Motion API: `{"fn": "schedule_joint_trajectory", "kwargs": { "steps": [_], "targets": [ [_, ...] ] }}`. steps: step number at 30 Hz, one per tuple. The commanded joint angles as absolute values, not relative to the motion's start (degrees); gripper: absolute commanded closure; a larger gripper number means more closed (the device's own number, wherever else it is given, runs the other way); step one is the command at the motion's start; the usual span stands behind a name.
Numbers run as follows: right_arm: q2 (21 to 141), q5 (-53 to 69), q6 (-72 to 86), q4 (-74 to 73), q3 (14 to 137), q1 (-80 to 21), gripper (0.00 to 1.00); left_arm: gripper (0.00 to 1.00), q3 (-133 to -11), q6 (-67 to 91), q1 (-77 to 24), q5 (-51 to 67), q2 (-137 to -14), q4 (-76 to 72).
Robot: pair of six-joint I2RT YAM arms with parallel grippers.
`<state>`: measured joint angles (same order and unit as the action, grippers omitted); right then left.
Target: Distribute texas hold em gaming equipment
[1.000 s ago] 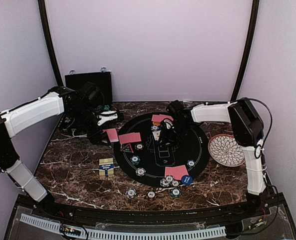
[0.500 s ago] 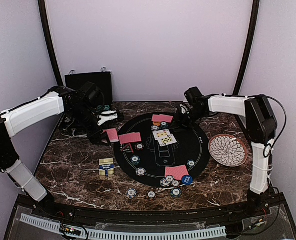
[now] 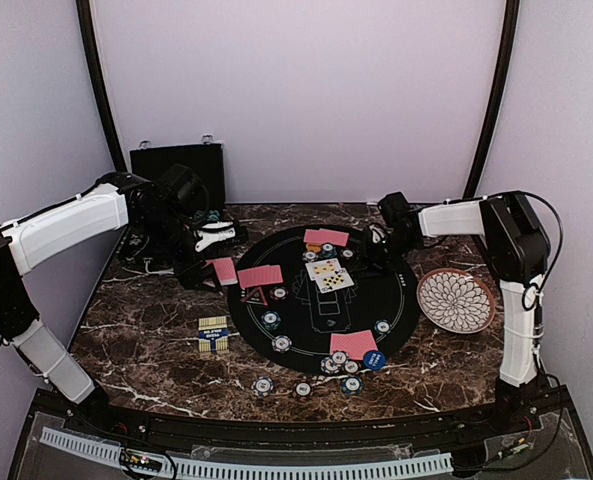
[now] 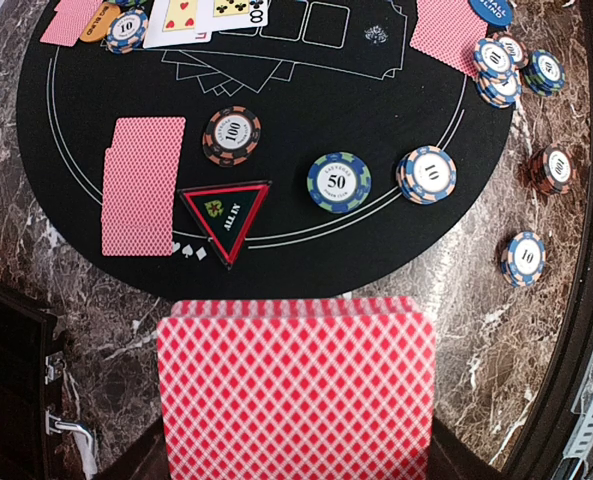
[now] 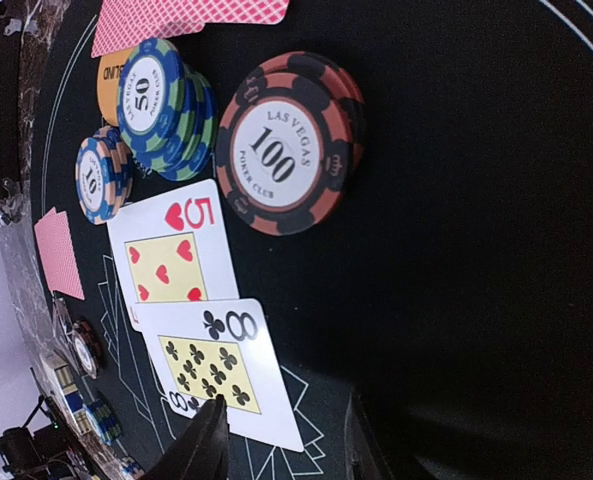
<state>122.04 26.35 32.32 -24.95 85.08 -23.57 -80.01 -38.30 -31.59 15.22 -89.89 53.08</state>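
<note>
The overhead view takes in the whole desk point(image 3: 156, 330). A round black mat point(image 3: 321, 322) lies at its middle, a petal-patterned plate point(image 3: 456, 300) to the right and a black case point(image 3: 177, 165) stands at the far left. Red-backed pairs point(image 3: 353, 343) and small chips point(image 3: 270, 320) are spread around the mat, with a blue button disc point(image 3: 374, 360) at its near edge.

The left hand point(image 3: 211, 268) is over the mat's left rim. The overhead view shows only a red patch there. The left wrist view makes it plain: the hand is clamped on a deck of red-backed cards point(image 4: 296, 390), held flat above the marble. Beyond the deck it shows an "ALL IN" triangle point(image 4: 224, 208), a 100 chip point(image 4: 232, 135), a 50 chip point(image 4: 339, 181) and a stack of 10 chips point(image 4: 426, 173).

The right hand point(image 3: 376, 250) hangs at the mat's far right. Only its own camera shows its fingers point(image 5: 211, 440) apart, with bare mat between them. That camera also reads the two face-up cards, the five of hearts point(image 5: 171, 262) and the eight of clubs point(image 5: 211, 370). Beside them are an orange-edged 100 chip stack point(image 5: 288, 145) and a green-and-blue 50 stack point(image 5: 161, 105).

A second ago the right hand stood over the middle of the mat, covering most of the face-up cards. It has since drawn back to the far right rim, leaving them uncovered. The left arm has not moved.
</note>
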Motion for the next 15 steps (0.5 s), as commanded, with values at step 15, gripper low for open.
{"fn": "schedule_joint_trajectory", "kwargs": {
  "steps": [15],
  "targets": [
    [120.8, 27.2, 34.9, -22.3, 81.4, -29.0, 0.61, 1.0, -81.1, -38.6, -31.2, 16.3, -88.7, 54.2]
  ]
}}
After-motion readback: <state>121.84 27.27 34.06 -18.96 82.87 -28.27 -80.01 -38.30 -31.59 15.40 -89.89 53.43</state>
